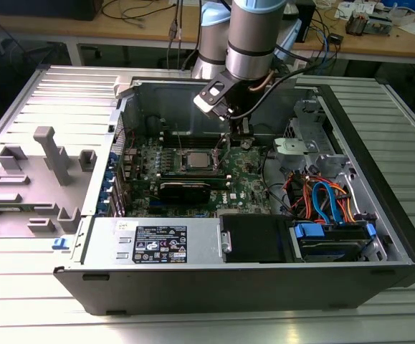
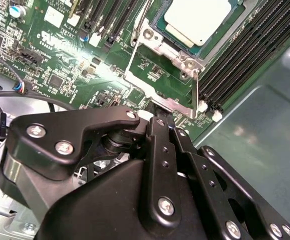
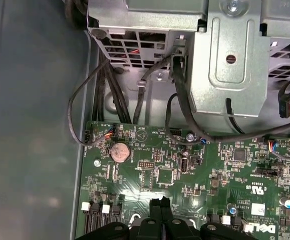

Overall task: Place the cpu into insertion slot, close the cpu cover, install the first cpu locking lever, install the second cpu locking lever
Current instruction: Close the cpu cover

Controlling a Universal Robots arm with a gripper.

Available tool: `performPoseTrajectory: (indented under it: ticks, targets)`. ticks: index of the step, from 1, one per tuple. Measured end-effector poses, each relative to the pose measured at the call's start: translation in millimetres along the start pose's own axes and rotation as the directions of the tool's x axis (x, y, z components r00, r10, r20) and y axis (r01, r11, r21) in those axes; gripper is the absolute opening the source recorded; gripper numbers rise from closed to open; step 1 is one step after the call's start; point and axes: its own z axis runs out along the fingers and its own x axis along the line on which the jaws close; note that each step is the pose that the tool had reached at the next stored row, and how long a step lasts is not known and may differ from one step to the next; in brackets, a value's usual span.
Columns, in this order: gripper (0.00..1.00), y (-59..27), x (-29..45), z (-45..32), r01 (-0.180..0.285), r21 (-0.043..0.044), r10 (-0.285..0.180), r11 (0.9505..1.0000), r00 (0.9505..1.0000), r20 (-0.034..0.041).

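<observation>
The cpu (image 1: 196, 159) (image 2: 200, 17) lies flat in the insertion slot (image 2: 160, 30) on the green board, silver top up. The cpu cover (image 2: 157, 97) is swung open, a silvery frame tilted away from the slot with board showing through its window. My gripper (image 1: 227, 142) (image 2: 160, 117) (image 3: 160, 201) hangs inside the case just to the exterior view's right of the slot. Its black fingers are shut together, and the fingertips sit at the cover's free edge. A thin metal lever rod (image 2: 142, 15) runs along one side of the slot.
Black memory slots (image 2: 245, 55) flank the socket. A long black expansion card (image 1: 184, 190) lies in front of it. A power supply (image 1: 157, 244), coloured cables (image 1: 322, 201) and a metal drive cage (image 3: 225, 65) crowd the case. A grey fixture (image 1: 49, 154) stands outside.
</observation>
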Motion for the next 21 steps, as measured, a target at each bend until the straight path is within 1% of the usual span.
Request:
performPoseTrajectory:
  ticks: [21]
  targets:
    - [0.11, -17.4, 1.5, 0.0, 0.000, -0.0001, 0.000, 1.0000, 1.0000, -0.0001]
